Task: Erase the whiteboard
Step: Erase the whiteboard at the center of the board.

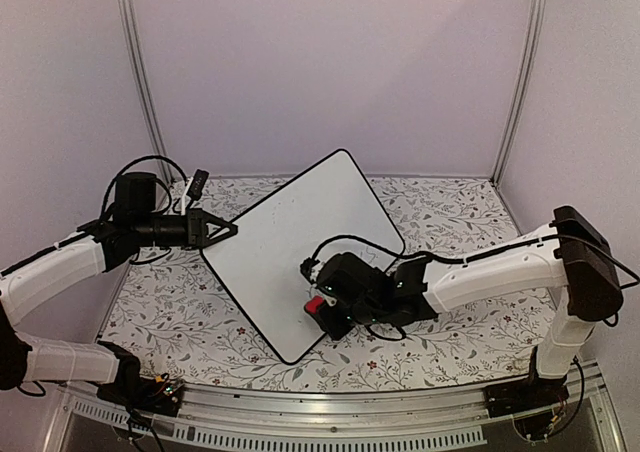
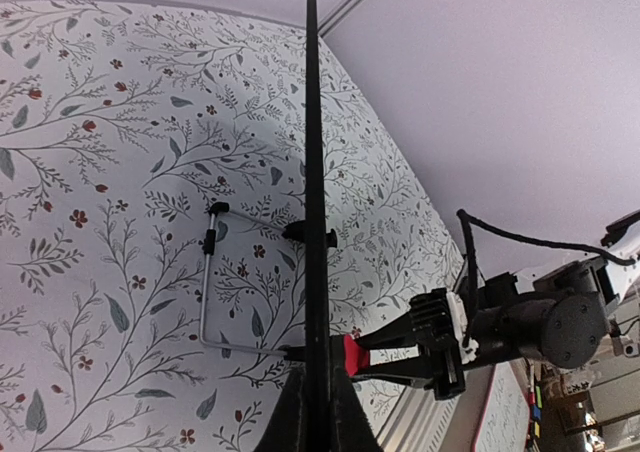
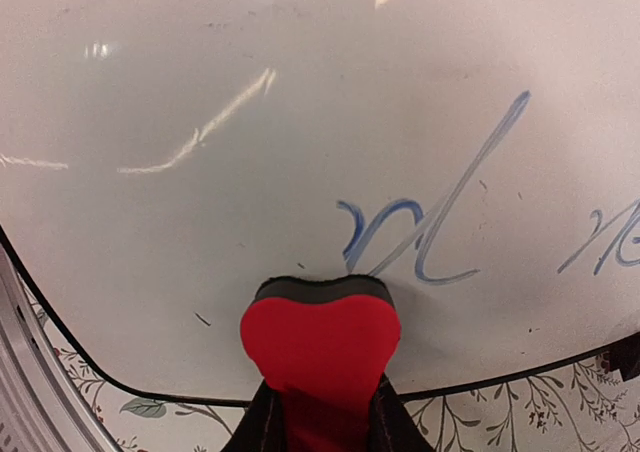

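While eraser (image 3: 320, 347) meets whiteboard (image 1: 300, 242), wire stand (image 2: 202, 297) seemingly props behind

floral table (image 1: 450, 212), whiteboard (image 1: 290, 257) on it

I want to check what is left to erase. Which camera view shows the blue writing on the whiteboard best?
The right wrist view: the blue writing is close and clear beyond the red eraser. In the top external view only faint strokes show on the whiteboard; the left wrist view sees it only edge-on.
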Action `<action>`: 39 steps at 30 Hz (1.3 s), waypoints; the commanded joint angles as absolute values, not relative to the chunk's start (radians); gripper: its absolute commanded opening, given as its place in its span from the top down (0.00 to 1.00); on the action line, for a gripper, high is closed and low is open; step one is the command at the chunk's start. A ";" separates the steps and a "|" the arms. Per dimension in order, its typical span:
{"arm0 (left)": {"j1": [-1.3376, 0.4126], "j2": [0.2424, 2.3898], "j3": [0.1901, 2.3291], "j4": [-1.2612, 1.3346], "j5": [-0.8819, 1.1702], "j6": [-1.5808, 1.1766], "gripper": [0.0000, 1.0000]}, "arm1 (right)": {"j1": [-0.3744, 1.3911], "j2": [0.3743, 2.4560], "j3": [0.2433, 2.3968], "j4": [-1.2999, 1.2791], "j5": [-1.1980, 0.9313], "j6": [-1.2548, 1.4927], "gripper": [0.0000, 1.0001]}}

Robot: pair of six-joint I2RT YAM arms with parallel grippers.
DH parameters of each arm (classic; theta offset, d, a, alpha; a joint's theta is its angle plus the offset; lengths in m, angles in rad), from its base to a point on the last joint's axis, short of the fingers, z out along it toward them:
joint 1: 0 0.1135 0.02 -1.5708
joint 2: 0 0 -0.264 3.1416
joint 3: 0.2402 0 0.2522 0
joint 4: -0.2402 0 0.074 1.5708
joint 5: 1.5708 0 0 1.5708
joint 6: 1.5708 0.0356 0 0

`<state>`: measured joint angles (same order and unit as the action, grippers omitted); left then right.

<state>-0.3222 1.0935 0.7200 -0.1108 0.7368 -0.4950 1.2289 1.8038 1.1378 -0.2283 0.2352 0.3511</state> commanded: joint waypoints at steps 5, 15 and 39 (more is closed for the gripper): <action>-0.333 1.086 0.706 -0.098 0.793 -0.476 1.00 | 1.197 1.859 1.276 -0.236 0.273 0.273 1.00; -0.330 1.084 0.707 -0.098 0.795 -0.476 1.00 | 1.172 1.885 1.302 -0.241 0.239 0.250 1.00; -0.331 1.085 0.707 -0.098 0.795 -0.476 1.00 | 1.188 1.794 1.052 -0.197 0.202 0.362 1.00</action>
<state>-0.3222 1.0935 0.7200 -0.1116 0.7322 -0.4946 1.1904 1.7920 1.1011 -0.1478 0.2100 0.3328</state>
